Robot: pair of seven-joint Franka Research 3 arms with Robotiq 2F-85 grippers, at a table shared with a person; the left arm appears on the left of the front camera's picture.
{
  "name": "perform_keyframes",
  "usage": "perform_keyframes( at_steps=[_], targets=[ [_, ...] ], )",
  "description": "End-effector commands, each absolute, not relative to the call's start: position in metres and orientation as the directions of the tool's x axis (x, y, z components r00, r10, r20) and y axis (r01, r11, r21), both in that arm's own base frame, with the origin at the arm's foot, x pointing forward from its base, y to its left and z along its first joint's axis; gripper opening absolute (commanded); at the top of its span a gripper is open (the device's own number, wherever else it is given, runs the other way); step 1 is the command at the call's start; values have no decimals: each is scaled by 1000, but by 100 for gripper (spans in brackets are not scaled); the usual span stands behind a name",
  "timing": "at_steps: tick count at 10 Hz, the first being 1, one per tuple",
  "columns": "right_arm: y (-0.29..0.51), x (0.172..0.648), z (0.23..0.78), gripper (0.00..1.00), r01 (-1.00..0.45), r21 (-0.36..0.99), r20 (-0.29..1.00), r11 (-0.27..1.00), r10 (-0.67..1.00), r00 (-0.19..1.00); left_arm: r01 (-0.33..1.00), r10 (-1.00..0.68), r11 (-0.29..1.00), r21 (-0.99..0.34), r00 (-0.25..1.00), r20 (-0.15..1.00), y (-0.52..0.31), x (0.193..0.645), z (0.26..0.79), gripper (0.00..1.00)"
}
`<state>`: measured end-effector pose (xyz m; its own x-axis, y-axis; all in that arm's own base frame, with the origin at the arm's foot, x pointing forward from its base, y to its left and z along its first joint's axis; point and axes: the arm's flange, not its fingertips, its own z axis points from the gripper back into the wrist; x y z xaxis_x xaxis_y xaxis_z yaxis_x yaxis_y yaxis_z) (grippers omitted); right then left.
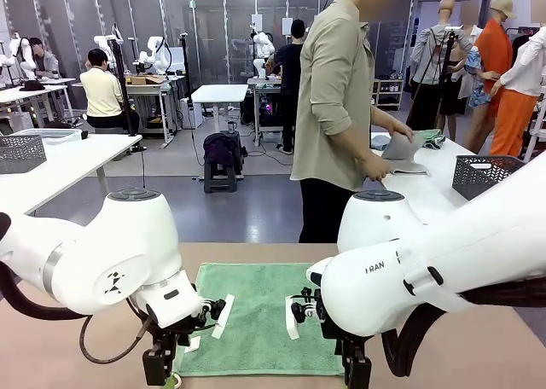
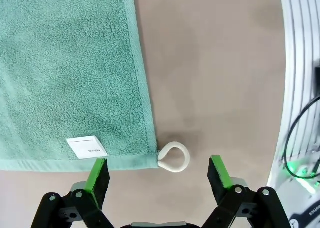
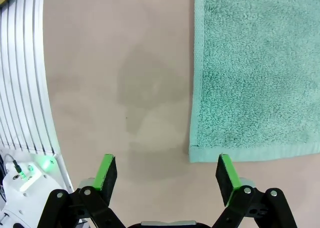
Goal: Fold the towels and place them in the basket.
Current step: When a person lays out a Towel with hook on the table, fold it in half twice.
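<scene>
A mint-green towel (image 1: 260,316) lies spread flat on the brown table between my two arms. My left gripper (image 1: 160,365) hangs open over its near left corner. In the left wrist view the towel (image 2: 65,73) ends at that corner, where a white loop (image 2: 175,157) and a white label (image 2: 87,147) sit, and my left gripper (image 2: 159,174) stands open just short of the hem. My right gripper (image 1: 354,368) is open above the near right corner. In the right wrist view the towel (image 3: 255,73) corner lies just ahead of my open right gripper (image 3: 168,173). A basket (image 1: 485,174) stands on the white table at the right.
A person (image 1: 337,107) stands beyond the table's far edge, turned to the white side table (image 1: 426,193) and handling grey cloths there. Another mesh basket (image 1: 21,153) sits on a white table at the far left. Bare brown table (image 1: 247,252) surrounds the towel.
</scene>
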<state>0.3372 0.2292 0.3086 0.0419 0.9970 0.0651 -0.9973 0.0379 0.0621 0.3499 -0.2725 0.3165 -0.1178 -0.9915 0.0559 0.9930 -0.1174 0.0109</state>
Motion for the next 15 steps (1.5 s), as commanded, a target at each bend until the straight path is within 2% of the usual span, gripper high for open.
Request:
perform_keyframes(
  at_steps=[1,2,6,8,15],
  targets=[
    [220,330,298,100,-997,70,97,16,995,23,990,-986,-140,-2,-139,94,-273,357,311,100],
    [229,337,309,100,-997,62,65,38,997,42,993,-991,-117,11,-118,56,-273,350,316,100],
    [229,337,307,100,-997,65,65,38,997,42,993,-991,-120,6,-120,55,-274,350,314,100],
    [230,341,303,100,-993,117,60,31,997,39,999,-995,-34,5,-34,89,-271,349,308,100],
    [232,354,290,100,-994,106,53,18,998,24,1000,-994,-8,-18,-7,105,-262,350,296,100]
  ],
)
